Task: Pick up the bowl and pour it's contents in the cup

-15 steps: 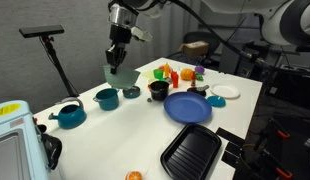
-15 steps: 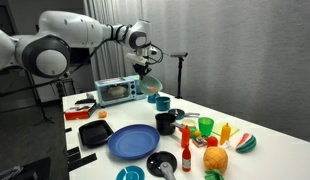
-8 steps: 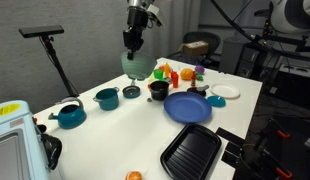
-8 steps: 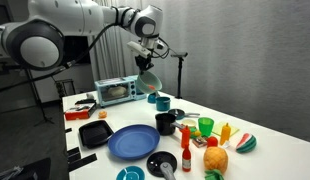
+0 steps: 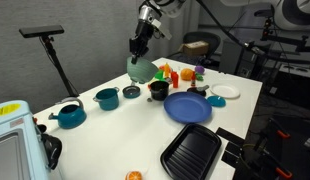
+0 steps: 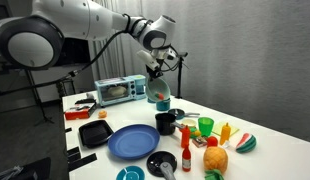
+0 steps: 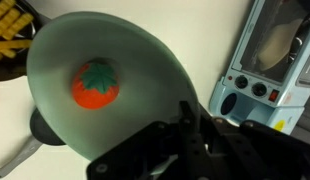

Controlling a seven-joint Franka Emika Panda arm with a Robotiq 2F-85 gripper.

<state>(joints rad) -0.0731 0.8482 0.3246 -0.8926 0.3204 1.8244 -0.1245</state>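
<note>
My gripper point(image 5: 142, 46) is shut on the rim of the pale mint-green bowl point(image 5: 141, 69) and holds it in the air, steeply tilted. It also shows in an exterior view point(image 6: 160, 90). In the wrist view the bowl point(image 7: 115, 60) fills the left and middle of the frame, with my fingers point(image 7: 185, 122) clamped on its lower edge. The contents, one small orange piece point(image 7: 95, 86) with a green top, lie inside the bowl. The short black cup point(image 5: 158, 90) stands on the white table just below and to the right of the bowl, and it also shows in an exterior view point(image 6: 166, 122).
A teal pot point(image 5: 107, 98) and a small open pan point(image 5: 131, 92) stand left of the cup. A blue plate point(image 5: 187, 107), toy fruits point(image 5: 170, 73), a black tray point(image 5: 191, 152) and a toaster oven point(image 6: 115, 90) are also on the table.
The arm has carried the bowl a short way sideways, toward the black cup, and the bowl is tilted more steeply.
</note>
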